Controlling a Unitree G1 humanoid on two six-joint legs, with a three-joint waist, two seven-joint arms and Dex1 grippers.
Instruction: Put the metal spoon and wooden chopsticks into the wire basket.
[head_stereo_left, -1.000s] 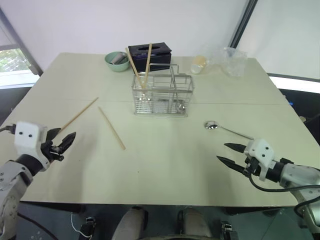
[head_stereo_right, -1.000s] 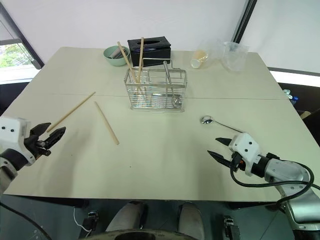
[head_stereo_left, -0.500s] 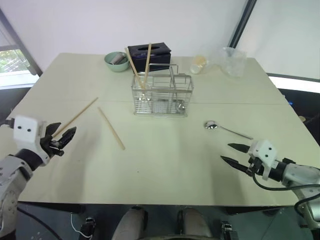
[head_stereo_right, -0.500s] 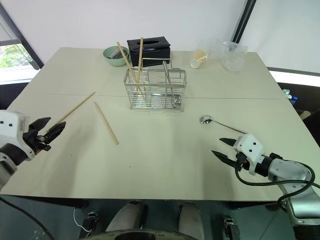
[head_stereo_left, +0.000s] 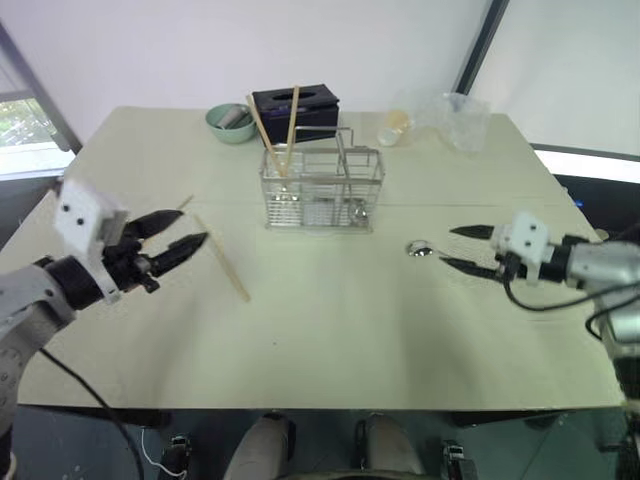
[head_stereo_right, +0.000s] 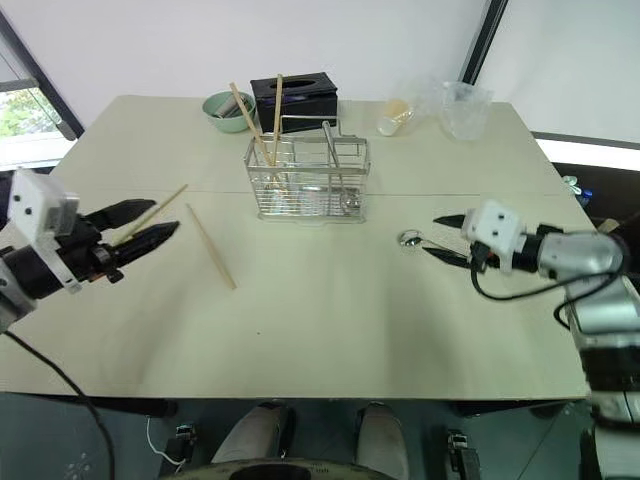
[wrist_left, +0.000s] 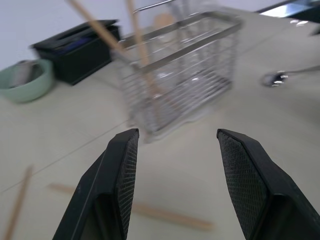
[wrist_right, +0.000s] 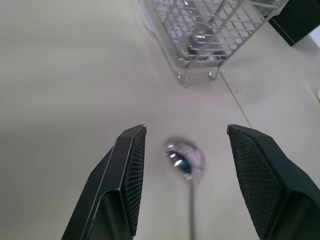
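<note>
**Both grippers moving over loose utensils**

On the table (head_stereo_left: 330, 330), the wire basket (head_stereo_left: 322, 190) stood toward the far middle, with two wooden chopsticks (head_stereo_left: 277, 132) leaning in its left compartment and what looked like a spoon in its right one. Two more chopsticks (head_stereo_left: 223, 257) lay flat to the left of the basket, well apart from it. A metal spoon (head_stereo_left: 421, 248) lay to the right of the basket, bowl toward the basket, handle running right.

The right gripper (head_stereo_left: 467, 249) hung over the spoon with its jaws released and empty; the wrist view showed the bowl between its fingers (wrist_right: 127, 175). The left gripper (head_stereo_left: 172, 239), also spread and empty, was moving quickly, well above the loose chopsticks.

The risks looked plain enough. A thin spoon lying flat gives the fingers little to bite on, so a closing pinch could skid it away. The chopstick could roll or pivot if caught off-centre. Either tool, held slanted, might snag the basket's wire rim or knock the chopsticks already leaning there.
</note>
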